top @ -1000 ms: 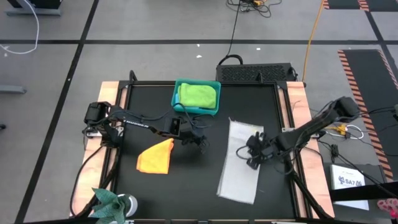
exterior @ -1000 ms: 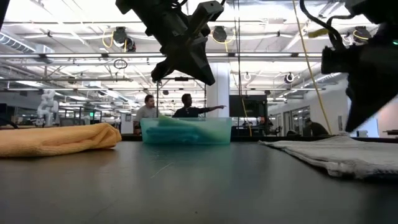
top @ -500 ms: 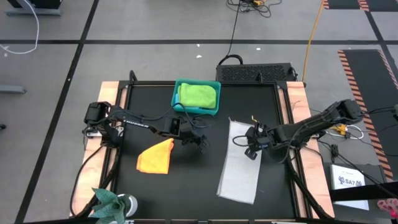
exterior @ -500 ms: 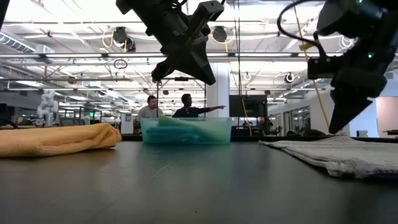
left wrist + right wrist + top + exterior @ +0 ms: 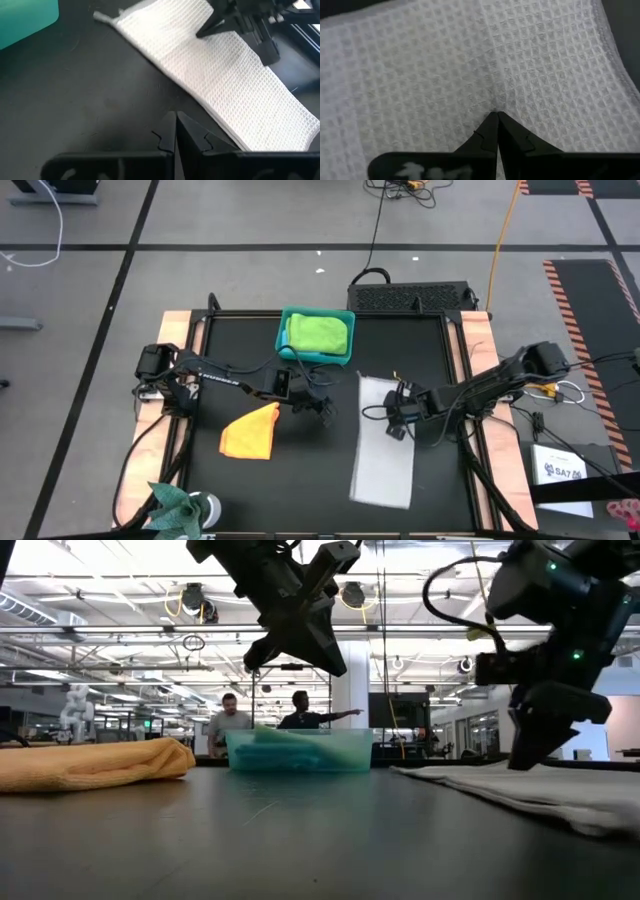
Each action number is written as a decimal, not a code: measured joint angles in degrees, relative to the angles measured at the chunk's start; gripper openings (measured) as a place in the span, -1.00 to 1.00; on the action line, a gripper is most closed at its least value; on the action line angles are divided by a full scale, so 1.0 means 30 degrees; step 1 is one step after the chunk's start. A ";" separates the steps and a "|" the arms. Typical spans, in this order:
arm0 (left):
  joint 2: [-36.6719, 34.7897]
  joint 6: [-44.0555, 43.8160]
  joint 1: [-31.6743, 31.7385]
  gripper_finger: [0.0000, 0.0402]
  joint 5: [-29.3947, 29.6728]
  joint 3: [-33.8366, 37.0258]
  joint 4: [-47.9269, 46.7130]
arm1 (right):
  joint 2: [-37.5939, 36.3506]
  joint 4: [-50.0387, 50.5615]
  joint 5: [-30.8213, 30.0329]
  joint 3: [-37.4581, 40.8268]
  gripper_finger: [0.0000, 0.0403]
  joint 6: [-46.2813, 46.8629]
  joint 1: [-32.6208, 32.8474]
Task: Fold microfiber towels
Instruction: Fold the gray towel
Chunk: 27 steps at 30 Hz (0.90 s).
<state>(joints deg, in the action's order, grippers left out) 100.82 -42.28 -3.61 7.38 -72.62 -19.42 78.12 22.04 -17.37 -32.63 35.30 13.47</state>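
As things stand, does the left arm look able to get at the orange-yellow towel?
Probably yes. The left gripper hovers shut just beside the orange-yellow towel, with only bare table between them. The right gripper is away on the light grey towel.

Light was even and soft from overhead, casting only faint shadows on the black table [image 5: 240,480]. In the low view, bright ceiling lights [image 5: 120,560] glared behind, leaving both arms as dark silhouettes. The near tabletop there was blurred; wrist views were sharp.
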 joint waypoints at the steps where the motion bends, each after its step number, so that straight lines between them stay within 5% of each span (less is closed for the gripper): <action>1: 0.0000 0.0008 0.0005 -0.94 0.0000 0.0000 0.0000 | 0.0115 -0.0610 0.0115 0.0004 -1.00 -0.0450 -0.0046; 15: 0.0090 -0.1012 0.0019 -0.94 0.0008 0.0000 -0.0007 | -0.0827 -0.3087 0.1340 0.0062 -1.00 -0.1948 -0.1037; 27: 0.2956 -0.2462 0.0209 -0.83 0.0518 0.0015 0.4501 | -0.5062 0.1672 0.2501 0.0055 -0.97 -0.1009 -0.3013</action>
<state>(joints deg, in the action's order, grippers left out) 109.68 -49.67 -2.98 8.93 -72.58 -5.92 62.94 27.05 -9.87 -32.47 32.27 4.43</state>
